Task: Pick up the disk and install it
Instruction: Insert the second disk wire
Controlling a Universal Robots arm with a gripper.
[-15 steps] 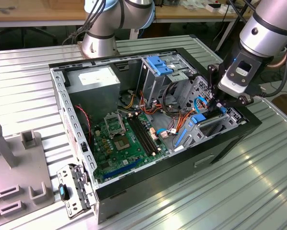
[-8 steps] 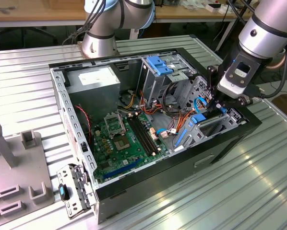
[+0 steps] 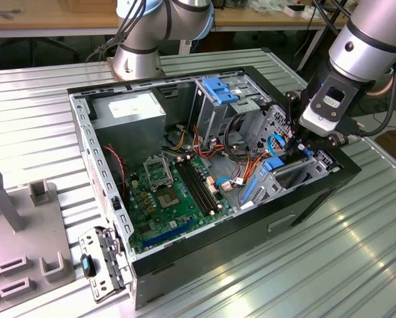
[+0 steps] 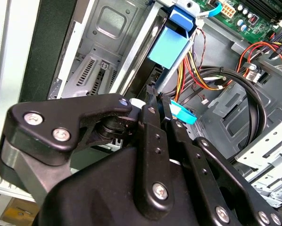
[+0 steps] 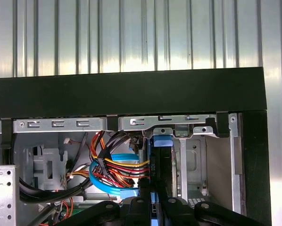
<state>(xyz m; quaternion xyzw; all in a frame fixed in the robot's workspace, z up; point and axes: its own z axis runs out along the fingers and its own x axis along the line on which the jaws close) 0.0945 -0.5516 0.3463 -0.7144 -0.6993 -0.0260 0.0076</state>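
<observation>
**Disk on edge in the case's drive bay**

Over the open computer case (image 3: 211, 179), at the exterior view's right, the gripper (image 3: 296, 142) reaches down into the corner bay. In the second wrist view its black fingers (image 4: 153, 117) stand nearly closed, pinching the top edge of the disk (image 4: 171, 54), whose blue carrier frame points down into the bay beside the grey metal wall. The first wrist view shows the same disk (image 5: 161, 157) standing on edge, upright between the fingers, close to the case's black rim (image 5: 127, 94). Just beside it hangs a bundle of red, yellow and black wires (image 5: 117, 169) with a flat blue cable. Farther into the case lie the green motherboard (image 3: 168, 195) and the grey power supply (image 3: 128, 109); a blue bracket (image 3: 219, 89) sits atop the drive cage. The case rests on a ribbed metal table (image 3: 317, 265). A grey fixture (image 3: 19, 232) stands at the exterior view's left. Behind, a wooden bench (image 3: 52, 20) runs along the room.
</observation>
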